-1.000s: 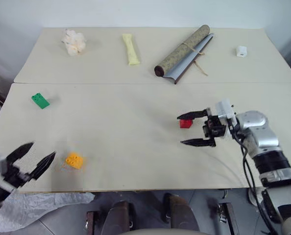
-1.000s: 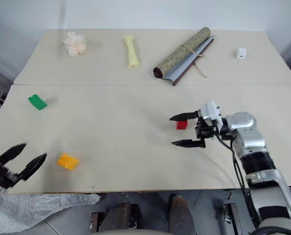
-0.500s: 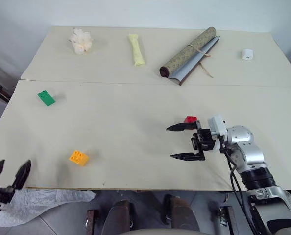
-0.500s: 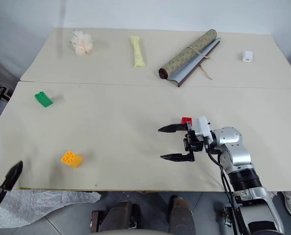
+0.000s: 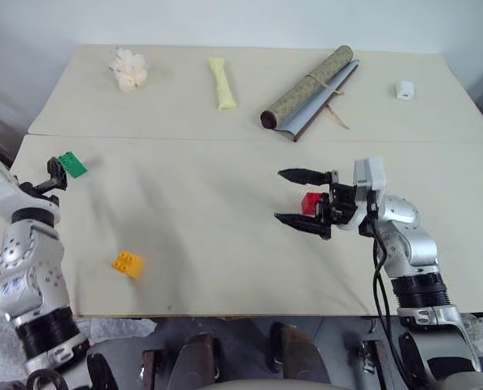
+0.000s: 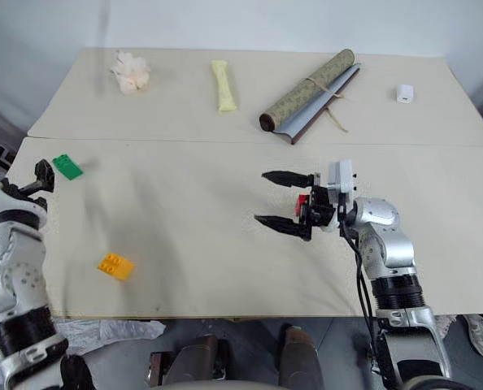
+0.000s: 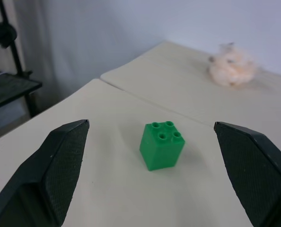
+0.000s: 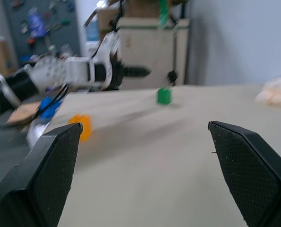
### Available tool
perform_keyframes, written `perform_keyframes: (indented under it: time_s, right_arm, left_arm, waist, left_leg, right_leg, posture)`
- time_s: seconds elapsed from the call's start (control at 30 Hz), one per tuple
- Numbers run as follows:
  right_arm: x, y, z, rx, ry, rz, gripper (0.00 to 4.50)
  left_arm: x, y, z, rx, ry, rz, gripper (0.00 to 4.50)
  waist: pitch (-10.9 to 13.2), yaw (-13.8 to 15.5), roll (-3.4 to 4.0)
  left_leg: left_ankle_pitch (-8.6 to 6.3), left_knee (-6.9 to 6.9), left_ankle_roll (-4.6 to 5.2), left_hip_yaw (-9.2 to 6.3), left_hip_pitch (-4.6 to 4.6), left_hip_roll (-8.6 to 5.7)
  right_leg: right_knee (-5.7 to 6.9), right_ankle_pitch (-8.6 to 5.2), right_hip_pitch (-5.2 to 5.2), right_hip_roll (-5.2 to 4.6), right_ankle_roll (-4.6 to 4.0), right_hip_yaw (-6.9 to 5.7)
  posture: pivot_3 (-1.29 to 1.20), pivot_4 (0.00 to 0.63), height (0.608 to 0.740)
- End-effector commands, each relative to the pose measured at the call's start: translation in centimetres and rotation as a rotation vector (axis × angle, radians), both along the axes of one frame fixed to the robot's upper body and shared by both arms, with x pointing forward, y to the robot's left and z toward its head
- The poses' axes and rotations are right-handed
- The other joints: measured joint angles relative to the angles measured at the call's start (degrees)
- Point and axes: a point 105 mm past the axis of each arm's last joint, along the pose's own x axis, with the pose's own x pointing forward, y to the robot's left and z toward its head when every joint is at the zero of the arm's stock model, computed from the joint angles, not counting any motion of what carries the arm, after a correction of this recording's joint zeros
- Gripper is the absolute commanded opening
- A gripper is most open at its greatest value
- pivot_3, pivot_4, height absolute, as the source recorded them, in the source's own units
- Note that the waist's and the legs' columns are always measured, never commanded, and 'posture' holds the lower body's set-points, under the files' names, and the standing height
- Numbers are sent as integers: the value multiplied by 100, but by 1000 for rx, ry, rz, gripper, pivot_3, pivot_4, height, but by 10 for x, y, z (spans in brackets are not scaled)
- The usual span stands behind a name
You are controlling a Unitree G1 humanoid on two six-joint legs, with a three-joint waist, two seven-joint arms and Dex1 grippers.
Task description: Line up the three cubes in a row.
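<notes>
The green cube point(image 5: 67, 165) lies at the far left of the near table. My left gripper point(image 5: 56, 173) is level and open right beside it; in the left wrist view the green cube point(image 7: 162, 144) sits just ahead of the wide-apart fingers, untouched. The yellow-orange cube point(image 5: 128, 263) rests alone near the front left edge. My right gripper point(image 5: 285, 196) points left, open. The red cube point(image 5: 311, 202) shows between its fingers near their base, and the right wrist view has nothing between the fingers.
On the far table lie a fluffy ball point(image 5: 128, 69), a pale yellow tube point(image 5: 221, 81), a rolled mat point(image 5: 306, 81) and a small white block point(image 5: 403, 89). A seam point(image 5: 225, 138) divides the two tables. The table's front edge point(image 5: 225, 313) is close.
My left arm came up from below the front left edge and forward to the green cube. The right gripper rose a little and shifted left. The cubes stayed put; the camera shifted.
</notes>
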Motion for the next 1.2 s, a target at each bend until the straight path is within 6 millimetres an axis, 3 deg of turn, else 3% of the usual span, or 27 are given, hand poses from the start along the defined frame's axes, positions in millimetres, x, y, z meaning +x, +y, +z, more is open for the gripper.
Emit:
perform_keyframes:
  time_s: [0.03,0.23,0.63,0.97,1.07,1.2]
  right_arm:
    - [2,3,15,63,-46,-35,4455]
    - [0,8,17,77,-45,-45,4455]
    - [-5,11,13,94,-23,-50,4455]
    - [-2,7,15,92,-31,-61,4500]
    - [-2,0,19,81,-47,-79,4500]
    - [-4,-36,24,26,-40,-151,4500]
  left_arm:
    - [16,4,10,39,30,55,4500]
    - [42,-3,1,21,85,-33,4500]
    - [72,0,-5,34,143,-63,4500]
    - [67,-1,-5,28,147,-96,1492]
    - [63,-10,20,61,27,-242,1495]
    - [42,-65,69,273,-137,-785,1495]
  waist:
    - [0,0,-1]
    - [-1,-9,-1]
    - [-1,-14,-2]
    - [-1,-29,-2]
    - [-1,-31,-2]
    - [2,-1,-6]
  left_leg:
    - [0,1,0,4,-1,-1]
    - [0,-6,0,21,-2,-8]
    - [1,-7,0,35,-4,-9]
    - [1,-7,0,35,-3,-8]
    - [1,-6,0,35,-4,-8]
    - [1,-3,0,34,-14,-8]
  right_leg:
    - [0,0,0,0,0,1]
    - [-3,0,0,-1,0,-3]
    - [-5,0,0,-1,0,-7]
    - [-3,0,-1,-1,0,-7]
    - [-3,0,-1,-1,0,-6]
    - [-4,0,-7,-2,0,-8]
  posture:
    - [0,150,740]
    - [0,150,740]
    - [0,150,740]
    - [0,150,740]
    - [0,150,740]
    - [0,150,740]
